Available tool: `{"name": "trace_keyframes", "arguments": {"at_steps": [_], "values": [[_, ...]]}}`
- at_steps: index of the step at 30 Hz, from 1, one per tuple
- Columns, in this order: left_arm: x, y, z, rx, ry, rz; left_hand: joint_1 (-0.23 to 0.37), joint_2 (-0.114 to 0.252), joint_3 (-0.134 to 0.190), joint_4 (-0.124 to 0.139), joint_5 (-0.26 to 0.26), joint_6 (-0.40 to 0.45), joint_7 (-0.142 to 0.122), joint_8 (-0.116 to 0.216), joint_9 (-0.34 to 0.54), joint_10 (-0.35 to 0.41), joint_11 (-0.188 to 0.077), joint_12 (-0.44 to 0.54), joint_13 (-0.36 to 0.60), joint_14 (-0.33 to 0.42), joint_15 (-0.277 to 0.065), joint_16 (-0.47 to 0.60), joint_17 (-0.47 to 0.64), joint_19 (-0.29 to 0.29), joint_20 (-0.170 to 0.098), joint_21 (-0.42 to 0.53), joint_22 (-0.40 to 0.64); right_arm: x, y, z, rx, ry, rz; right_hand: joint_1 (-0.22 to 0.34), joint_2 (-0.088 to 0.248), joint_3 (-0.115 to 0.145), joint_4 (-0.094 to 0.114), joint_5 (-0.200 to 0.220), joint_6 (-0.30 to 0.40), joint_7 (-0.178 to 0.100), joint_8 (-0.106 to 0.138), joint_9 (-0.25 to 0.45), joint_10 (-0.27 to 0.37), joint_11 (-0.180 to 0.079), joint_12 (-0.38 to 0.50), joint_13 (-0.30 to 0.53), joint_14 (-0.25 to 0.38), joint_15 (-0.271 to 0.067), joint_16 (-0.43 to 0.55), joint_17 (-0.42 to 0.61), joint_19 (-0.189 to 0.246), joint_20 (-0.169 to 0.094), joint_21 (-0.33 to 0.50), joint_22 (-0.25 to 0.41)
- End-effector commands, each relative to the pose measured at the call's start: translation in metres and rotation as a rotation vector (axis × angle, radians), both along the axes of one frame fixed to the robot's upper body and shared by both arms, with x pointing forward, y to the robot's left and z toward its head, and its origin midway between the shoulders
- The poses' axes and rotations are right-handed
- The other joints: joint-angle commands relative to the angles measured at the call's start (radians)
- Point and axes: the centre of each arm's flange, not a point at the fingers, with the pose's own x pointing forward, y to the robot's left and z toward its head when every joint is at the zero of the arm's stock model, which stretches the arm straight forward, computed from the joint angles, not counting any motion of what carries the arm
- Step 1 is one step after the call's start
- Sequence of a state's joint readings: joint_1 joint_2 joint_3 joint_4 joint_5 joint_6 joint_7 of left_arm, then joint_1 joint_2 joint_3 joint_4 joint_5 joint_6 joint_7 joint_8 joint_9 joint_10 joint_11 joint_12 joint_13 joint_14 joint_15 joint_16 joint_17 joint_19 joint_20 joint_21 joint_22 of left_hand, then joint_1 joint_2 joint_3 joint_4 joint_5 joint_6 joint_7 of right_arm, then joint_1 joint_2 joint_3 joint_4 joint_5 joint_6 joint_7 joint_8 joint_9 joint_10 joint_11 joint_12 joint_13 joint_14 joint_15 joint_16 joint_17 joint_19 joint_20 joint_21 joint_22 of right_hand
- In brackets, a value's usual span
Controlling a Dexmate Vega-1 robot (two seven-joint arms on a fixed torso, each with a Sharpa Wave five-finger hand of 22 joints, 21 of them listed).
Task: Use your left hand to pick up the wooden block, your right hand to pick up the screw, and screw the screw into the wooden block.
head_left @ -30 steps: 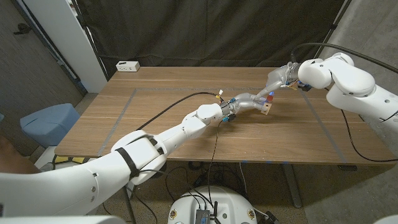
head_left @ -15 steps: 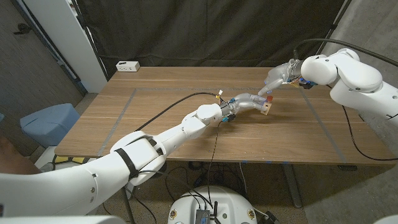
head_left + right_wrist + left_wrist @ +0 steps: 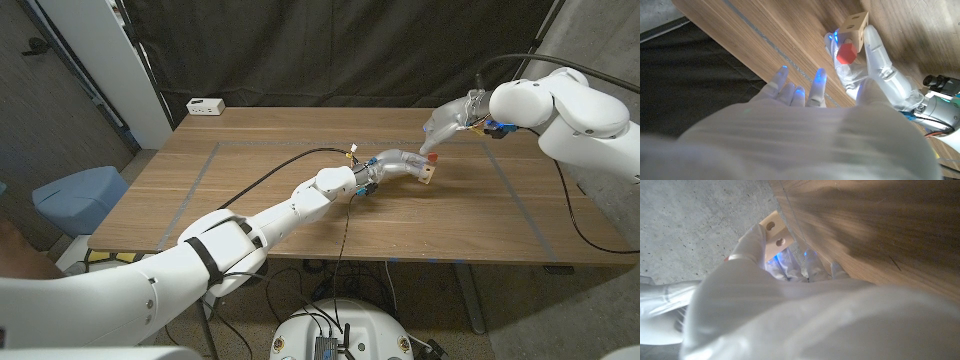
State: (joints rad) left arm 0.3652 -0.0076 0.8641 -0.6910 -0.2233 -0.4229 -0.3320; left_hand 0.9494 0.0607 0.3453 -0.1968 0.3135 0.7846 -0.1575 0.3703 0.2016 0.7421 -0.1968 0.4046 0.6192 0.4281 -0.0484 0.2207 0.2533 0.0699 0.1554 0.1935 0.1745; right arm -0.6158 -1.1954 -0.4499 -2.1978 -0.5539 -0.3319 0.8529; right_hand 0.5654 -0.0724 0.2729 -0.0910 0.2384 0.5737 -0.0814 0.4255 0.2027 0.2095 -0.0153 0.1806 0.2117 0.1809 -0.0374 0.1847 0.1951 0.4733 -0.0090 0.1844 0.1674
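Wooden table [image 3: 285,185]; white power strip [image 3: 205,106] at far-left corner.

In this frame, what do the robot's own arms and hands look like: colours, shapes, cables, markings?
Both arms are glossy white with rounded shells. The left arm has a black band near its base, and a thin black cable runs along it to the wrist, where small coloured wires cluster. The left hand and right hand are pale and translucent, with blue lights glowing at the fingertips. Another black cable trails by the right arm.
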Motion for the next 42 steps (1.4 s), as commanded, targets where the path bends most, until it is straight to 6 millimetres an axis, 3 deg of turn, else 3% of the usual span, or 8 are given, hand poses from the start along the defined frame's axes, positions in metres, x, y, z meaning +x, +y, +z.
{"name": "trace_keyframes", "arguments": {"at_steps": [1, 7, 17, 22, 26, 33, 42], "values": [[0.001, 0.001, 0.002, -0.001, -0.001, -0.004, -0.043, 0.050, 0.049, 0.042, 0.008, 0.047, 0.020, 0.006, 0.015, 0.010, -0.003, 0.008, 0.005, 0.008, -0.052, -0.001, 0.003, 0.007, 0.004, 0.007, 0.006, -0.003, 0.002, 0.001, -0.028, 0.034, -0.002, 0.044, 0.000, 0.014, -0.028, -0.013, -0.025, -0.012, -0.012, 0.004, -0.032, -0.006, -0.001, 0.004, -0.023, -0.031, 0.000, 0.000, -0.017, 0.015, -0.003, 0.004], [0.002, 0.002, 0.002, -0.001, 0.002, -0.003, -0.044, 0.051, 0.049, 0.042, 0.008, 0.047, 0.020, 0.006, 0.015, 0.011, -0.002, 0.008, 0.004, 0.008, -0.053, -0.001, 0.003, 0.007, 0.003, 0.007, 0.006, -0.002, 0.002, -0.001, -0.038, 0.038, -0.012, 0.090, -0.006, 0.030, -0.057, -0.022, -0.060, -0.024, -0.029, 0.006, -0.062, -0.008, 0.000, 0.005, -0.037, -0.028, 0.002, 0.000, -0.024, 0.029, -0.001, 0.003], [0.003, 0.002, 0.002, 0.001, 0.004, -0.003, -0.045, 0.051, 0.049, 0.043, 0.007, 0.047, 0.022, 0.005, 0.015, 0.010, -0.002, 0.008, 0.003, 0.008, -0.052, 0.000, 0.004, 0.007, 0.004, 0.007, 0.006, 0.002, 0.001, -0.006, -0.067, 0.037, -0.036, 0.127, -0.007, 0.044, -0.074, -0.026, -0.072, -0.030, -0.036, 0.007, -0.079, -0.018, 0.002, 0.005, -0.049, -0.032, 0.004, 0.000, -0.028, 0.031, 0.000, 0.003], [0.004, 0.003, 0.002, 0.001, 0.005, -0.003, -0.045, 0.050, 0.049, 0.042, 0.007, 0.048, 0.020, 0.005, 0.015, 0.011, -0.004, 0.008, 0.003, 0.009, -0.053, 0.000, 0.003, 0.008, 0.004, 0.008, 0.006, 0.004, 0.000, -0.007, -0.088, 0.024, -0.049, 0.164, -0.008, 0.059, -0.084, -0.029, -0.075, -0.042, -0.038, 0.008, -0.083, -0.044, 0.006, 0.005, -0.050, -0.036, 0.008, 0.001, -0.026, 0.028, 0.003, 0.003], [0.004, 0.003, 0.002, 0.002, 0.005, -0.002, -0.046, 0.051, 0.049, 0.043, 0.007, 0.049, 0.020, 0.004, 0.015, 0.011, -0.002, 0.008, 0.002, 0.008, -0.052, 0.000, 0.004, 0.008, 0.004, 0.007, 0.006, 0.005, -0.001, -0.008, -0.082, 0.025, -0.055, 0.177, -0.011, 0.064, -0.086, -0.030, -0.062, -0.045, -0.033, 0.008, -0.080, -0.050, 0.009, 0.005, -0.048, -0.041, 0.010, 0.001, -0.023, 0.023, 0.004, 0.003], [0.004, 0.003, 0.001, 0.002, 0.006, -0.003, -0.045, 0.051, 0.049, 0.043, 0.007, 0.050, 0.019, 0.004, 0.015, 0.009, -0.001, 0.008, 0.002, 0.009, -0.052, 0.001, 0.004, 0.008, 0.003, 0.007, 0.006, 0.006, -0.001, -0.009, -0.067, 0.024, -0.062, 0.175, -0.015, 0.065, -0.075, -0.037, -0.027, -0.018, -0.019, 0.011, -0.062, -0.040, 0.019, 0.006, -0.035, -0.047, 0.019, 0.005, -0.012, 0.014, 0.009, 0.003], [0.003, 0.003, 0.001, 0.002, 0.005, -0.001, -0.046, 0.050, 0.049, 0.042, 0.006, 0.049, 0.020, 0.003, 0.015, 0.009, -0.004, 0.009, 0.002, 0.008, -0.053, 0.000, 0.004, 0.008, 0.002, 0.007, 0.006, 0.006, -0.001, -0.011, -0.054, 0.014, -0.051, 0.177, -0.016, 0.071, -0.070, -0.041, 0.028, -0.004, 0.003, 0.013, -0.039, -0.037, 0.026, 0.006, -0.023, -0.048, 0.026, 0.008, -0.003, 0.011, 0.010, 0.003]]}}
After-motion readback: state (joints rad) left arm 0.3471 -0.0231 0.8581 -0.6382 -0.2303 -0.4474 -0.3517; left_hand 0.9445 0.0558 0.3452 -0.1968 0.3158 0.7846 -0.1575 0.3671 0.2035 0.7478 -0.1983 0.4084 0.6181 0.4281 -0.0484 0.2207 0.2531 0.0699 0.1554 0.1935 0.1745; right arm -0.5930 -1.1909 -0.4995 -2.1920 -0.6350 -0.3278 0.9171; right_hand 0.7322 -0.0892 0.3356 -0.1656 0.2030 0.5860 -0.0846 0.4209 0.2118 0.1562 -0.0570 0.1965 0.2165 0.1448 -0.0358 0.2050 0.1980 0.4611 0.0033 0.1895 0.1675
